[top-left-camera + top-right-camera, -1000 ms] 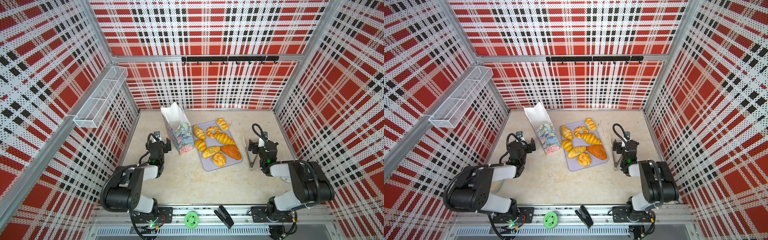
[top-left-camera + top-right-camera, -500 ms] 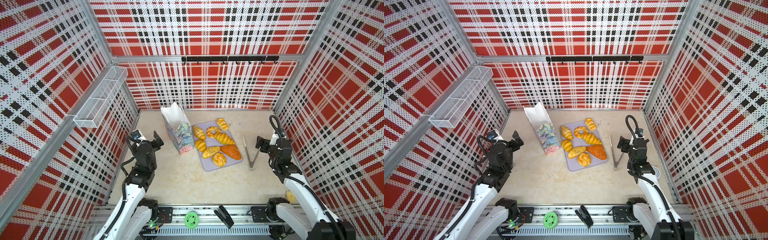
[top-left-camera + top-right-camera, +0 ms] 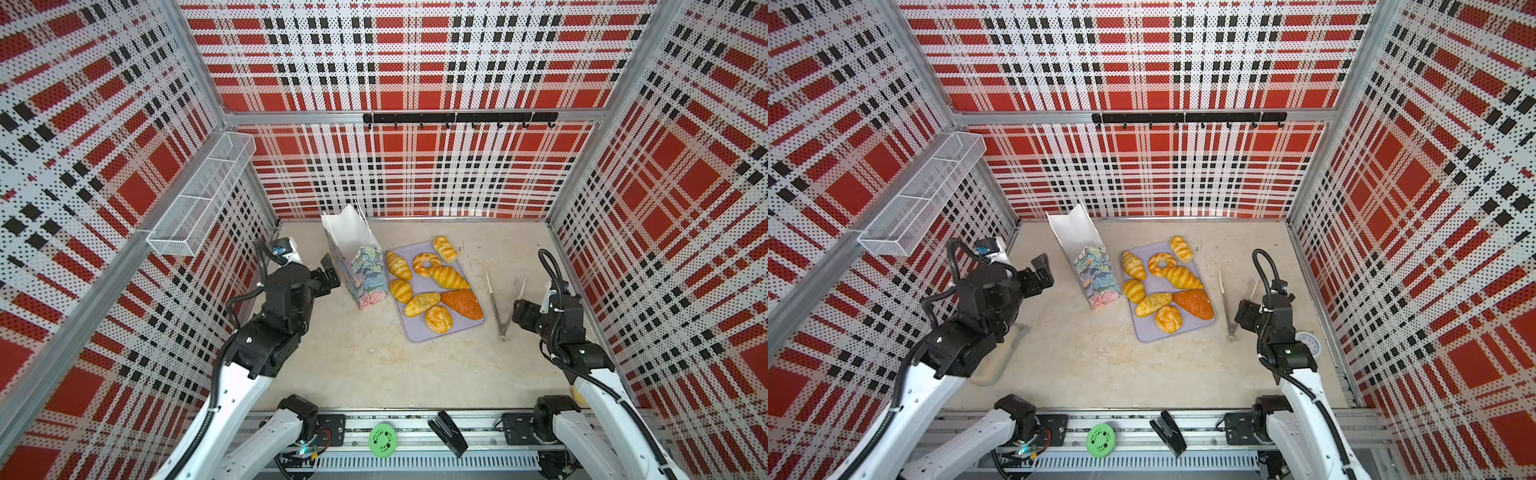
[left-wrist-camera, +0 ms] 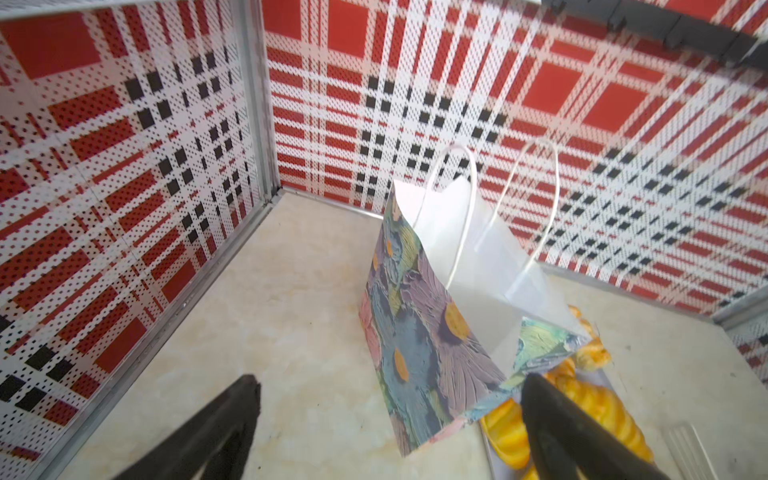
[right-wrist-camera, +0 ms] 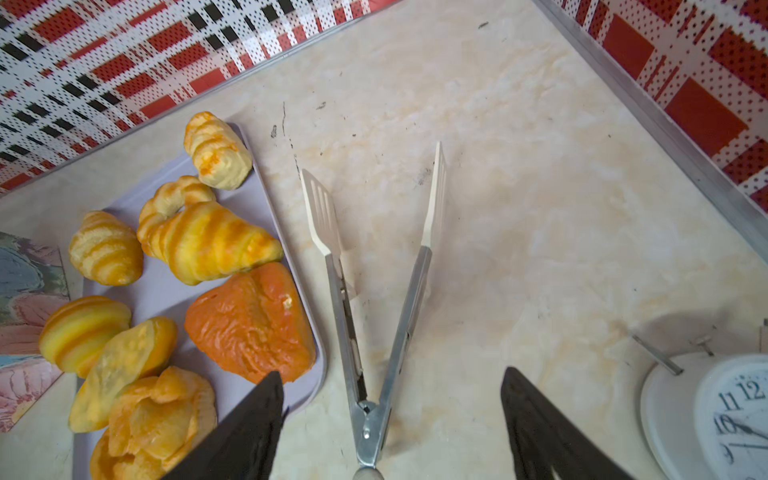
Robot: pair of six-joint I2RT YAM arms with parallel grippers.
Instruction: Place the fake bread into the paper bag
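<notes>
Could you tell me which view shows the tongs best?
The right wrist view: the tongs lie close and sharp, arms spread, beside the tray. Both top views show the tongs small; the left wrist view shows nothing clear of them.

A flat lavender tray [image 3: 417, 332] lies mid-table, and just right of it metal tongs [image 3: 502, 330] with pale tips lie spread in a V, hinge toward the near edge. A white clock [image 3: 1308, 343] lies face up by the right wall, near-right of the tongs. A wire basket [image 3: 199, 199] hangs on the left wall, a black hook rail [image 3: 459, 118] crosses the far wall, and a green disc [image 3: 382, 439] and black stapler [image 3: 449, 432] sit on the near rail.
</notes>
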